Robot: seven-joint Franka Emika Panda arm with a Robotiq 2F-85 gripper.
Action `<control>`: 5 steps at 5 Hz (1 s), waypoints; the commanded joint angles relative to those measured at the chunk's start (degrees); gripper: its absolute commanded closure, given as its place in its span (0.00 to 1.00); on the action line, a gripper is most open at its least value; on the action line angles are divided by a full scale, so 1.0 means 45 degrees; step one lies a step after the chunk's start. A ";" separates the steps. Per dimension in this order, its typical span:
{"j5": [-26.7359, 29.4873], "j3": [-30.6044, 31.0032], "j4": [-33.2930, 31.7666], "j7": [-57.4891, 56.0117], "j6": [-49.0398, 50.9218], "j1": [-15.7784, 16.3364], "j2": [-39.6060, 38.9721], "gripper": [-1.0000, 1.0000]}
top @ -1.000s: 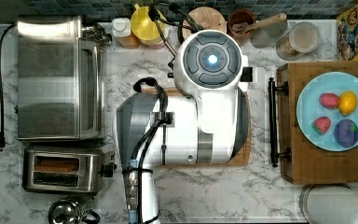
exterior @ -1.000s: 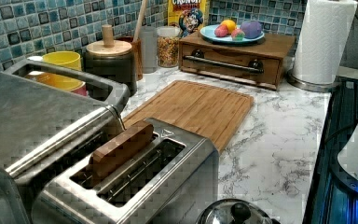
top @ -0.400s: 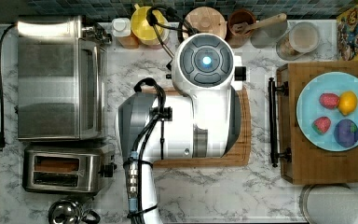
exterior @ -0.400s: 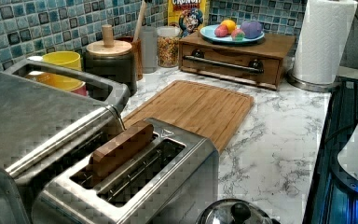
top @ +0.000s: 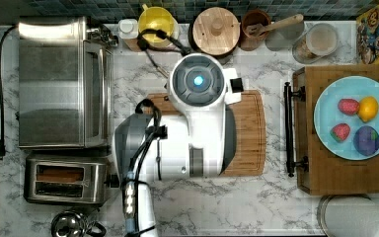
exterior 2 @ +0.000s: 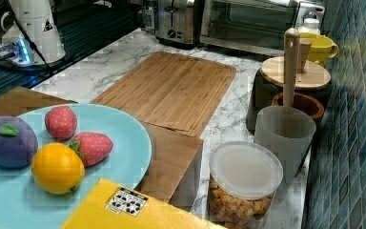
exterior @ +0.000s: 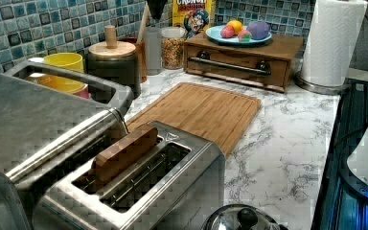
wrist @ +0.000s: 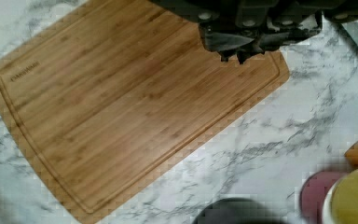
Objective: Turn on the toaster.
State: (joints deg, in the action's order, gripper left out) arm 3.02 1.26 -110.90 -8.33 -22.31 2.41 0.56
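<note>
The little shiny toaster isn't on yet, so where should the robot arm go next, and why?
Probably toward the small brushed-steel toaster at the top view's lower left. The gripper hangs above the bamboo cutting board, well away from the black lever on the toaster's end, and a brown slice stands high in one slot.

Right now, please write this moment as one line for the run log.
task: turn on toaster | pincer: shut, empty, above cutting board | toaster: untouched, bread slice in one slot
</note>
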 commanded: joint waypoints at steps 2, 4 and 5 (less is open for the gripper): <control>0.1810 0.1557 -0.3067 -0.2150 -0.0519 0.1437 0.2145 1.00; 0.2313 0.1901 -0.5041 -0.3204 -0.0892 0.1953 0.2920 1.00; 0.2822 0.2552 -0.5695 -0.3981 -0.1013 0.1961 0.3517 1.00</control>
State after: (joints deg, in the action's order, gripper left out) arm 14.27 11.71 -131.15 -21.01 -25.95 9.85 10.67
